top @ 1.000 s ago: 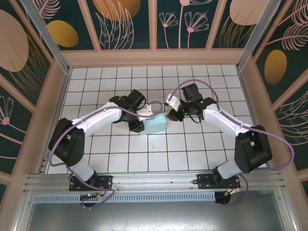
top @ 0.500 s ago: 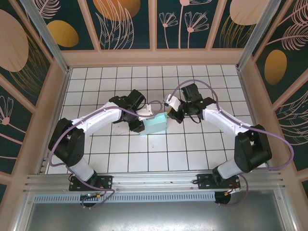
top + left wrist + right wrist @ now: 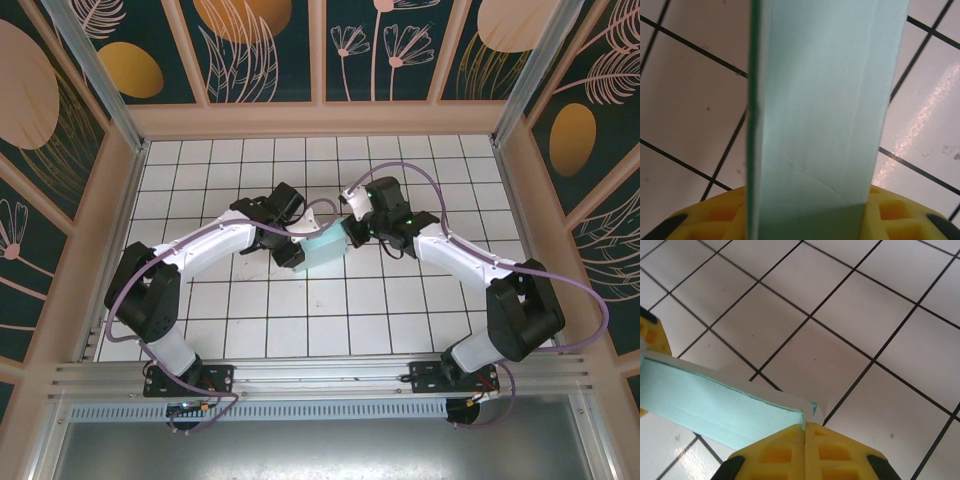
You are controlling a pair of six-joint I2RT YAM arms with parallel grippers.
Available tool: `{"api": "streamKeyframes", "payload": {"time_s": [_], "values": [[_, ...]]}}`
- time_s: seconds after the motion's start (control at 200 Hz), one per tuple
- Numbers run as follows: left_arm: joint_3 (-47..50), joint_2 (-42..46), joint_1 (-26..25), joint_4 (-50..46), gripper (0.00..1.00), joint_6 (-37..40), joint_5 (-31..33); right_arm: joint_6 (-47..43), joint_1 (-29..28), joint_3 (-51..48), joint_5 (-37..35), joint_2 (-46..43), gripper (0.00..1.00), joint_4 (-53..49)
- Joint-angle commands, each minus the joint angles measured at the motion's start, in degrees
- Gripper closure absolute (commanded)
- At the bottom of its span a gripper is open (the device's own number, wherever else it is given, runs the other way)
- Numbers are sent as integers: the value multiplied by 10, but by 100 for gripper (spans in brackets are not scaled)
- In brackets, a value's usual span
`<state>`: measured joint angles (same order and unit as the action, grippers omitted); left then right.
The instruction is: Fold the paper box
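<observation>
The left arm (image 3: 190, 250) is seen reaching from its base at the near left towards the middle of the white tiled table (image 3: 300, 330). The left gripper (image 3: 293, 247) is set against the left end of the paper box (image 3: 324, 248). In the left wrist view the pale teal card is seen standing on edge between the yellow fingers (image 3: 715, 212), one on each side of it, so the box is taken to be pinched there. A faint crease is seen running down its face.

The box is found at the centre of the table, between the two grippers. It is turned at a slant in the overhead view, with its right end farther away than its left. Whether it is resting on the tiles cannot be told.

The right gripper (image 3: 350, 232) is placed at the far right corner of the box. In the right wrist view its yellow fingers are seen pressed together along one seam, with the corner of the card right at their tips. Whether any card is nipped between them cannot be told. The right arm (image 3: 470, 255) is bent back to its base at the near right.
</observation>
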<state>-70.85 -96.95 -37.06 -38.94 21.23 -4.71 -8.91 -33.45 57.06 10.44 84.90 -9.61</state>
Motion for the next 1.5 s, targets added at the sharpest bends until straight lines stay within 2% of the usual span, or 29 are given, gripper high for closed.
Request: {"api": "streamKeyframes", "payload": {"time_s": [0.0, 0.17, 0.605, 0.95, 1.236, 1.416, 1.491], "values": [[-3, -24, 1, 27, 63, -16, 37, 106, -9, -3, -19, -14, 100, 22], [-8, -33, -1, 31, 63, -16, 46, 171, -25, -18, -43, -27, 100, 37], [-15, -46, -4, 24, 62, -12, 58, 264, -31, 1, -76, -3, 100, 22], [-7, -46, -6, 21, 61, -1, 59, 146, -34, -41, -78, -12, 100, 50], [-3, -46, -6, 30, 59, -4, 62, 141, -35, -68, -73, -14, 100, 90], [9, -29, -5, 54, 47, -15, 68, 141, -35, -66, -75, -19, 100, 93], [17, -17, -6, 73, 37, -27, 71, 132, -35, -69, -86, -17, 100, 90]]}}
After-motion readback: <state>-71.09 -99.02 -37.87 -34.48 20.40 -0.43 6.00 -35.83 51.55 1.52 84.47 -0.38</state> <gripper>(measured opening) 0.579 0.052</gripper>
